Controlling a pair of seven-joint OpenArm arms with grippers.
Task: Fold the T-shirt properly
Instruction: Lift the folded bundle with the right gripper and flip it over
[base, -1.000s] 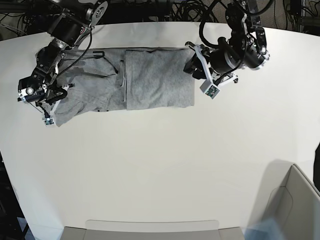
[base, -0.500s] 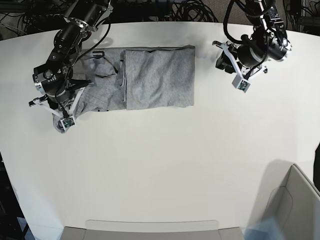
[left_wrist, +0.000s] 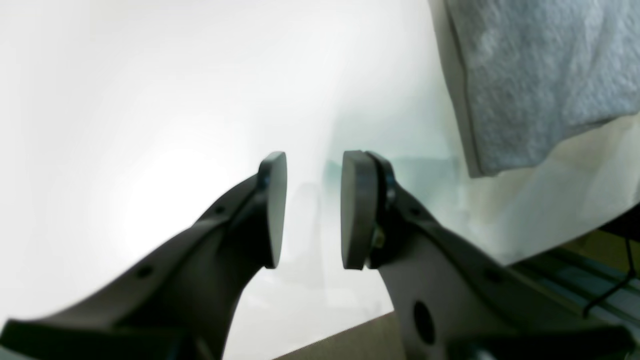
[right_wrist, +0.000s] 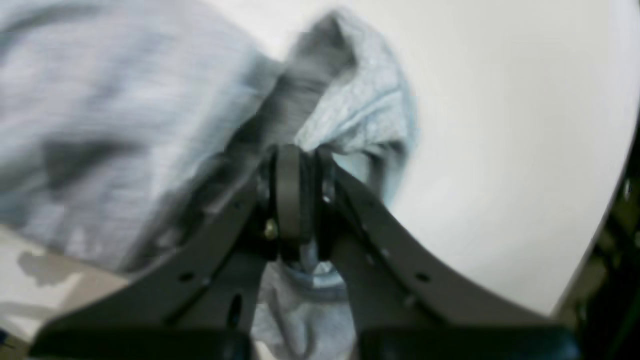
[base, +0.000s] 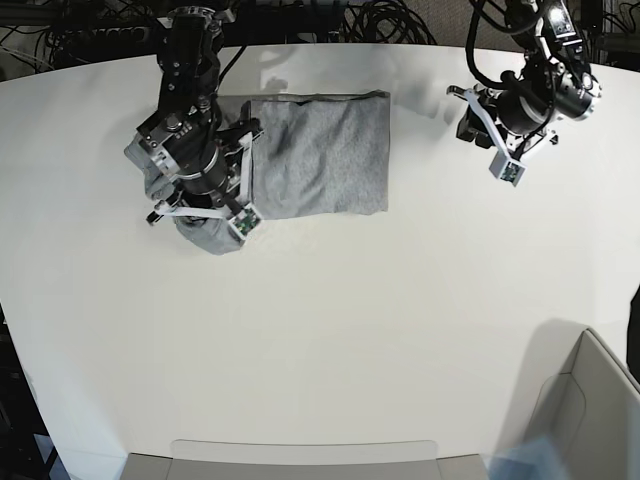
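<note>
Base view is showing the white table (base: 330, 340) lying bare across its whole near half, from 3 o'clock round through 6 to 9, while the far edge at 12 o'clock is backing onto tangled black cables (base: 380, 20) and a pale grey bin (base: 585, 410) is standing at the 5 o'clock corner. The T-shirt (base: 320, 155) is lying toward 11 o'clock, its heather-grey cloth plain on the side showing, folded into a flat panel whose right and near edges are running straight. Its left part is bunching up under the right gripper (base: 205, 205), whose fingers are pinching a gathered fold of the cloth; in the right wrist view the right gripper (right_wrist: 300, 197) is clamping narrowly with fabric rising loosely above the pads and trailing below them. The left gripper (base: 480, 115) is hanging at 2 o'clock, well apart from the shirt, its fingers standing parted with nothing between them, and one hemmed corner of the T-shirt (left_wrist: 540, 75) is showing between 2 and 3 o'clock in the left wrist view.
</note>
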